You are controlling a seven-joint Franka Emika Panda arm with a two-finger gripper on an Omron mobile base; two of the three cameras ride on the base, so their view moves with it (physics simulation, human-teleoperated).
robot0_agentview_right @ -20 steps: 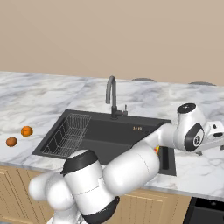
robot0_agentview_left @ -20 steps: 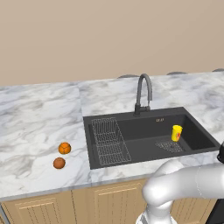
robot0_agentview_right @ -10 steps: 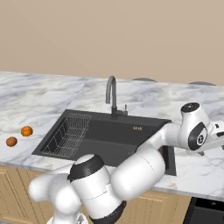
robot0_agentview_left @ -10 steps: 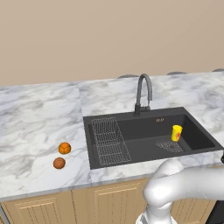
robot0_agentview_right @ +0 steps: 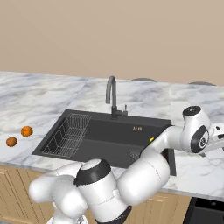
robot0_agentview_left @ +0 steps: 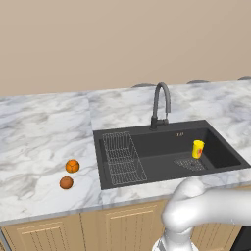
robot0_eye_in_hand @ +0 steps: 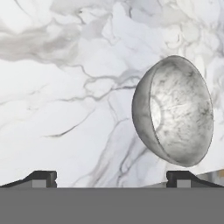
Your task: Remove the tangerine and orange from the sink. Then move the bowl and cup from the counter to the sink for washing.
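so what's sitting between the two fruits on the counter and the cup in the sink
In the left base view, the wire rack and bare sink floor lie between the two fruits and the yellow cup.

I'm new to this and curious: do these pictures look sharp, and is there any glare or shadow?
Left base view: sharp, evenly lit, soft shadows under the two fruits. Right base view: crisp, shiny highlights on the arm. Hand view: the bowl glares brightly inside; its shape looks stretched.

Cup in sink, right side.
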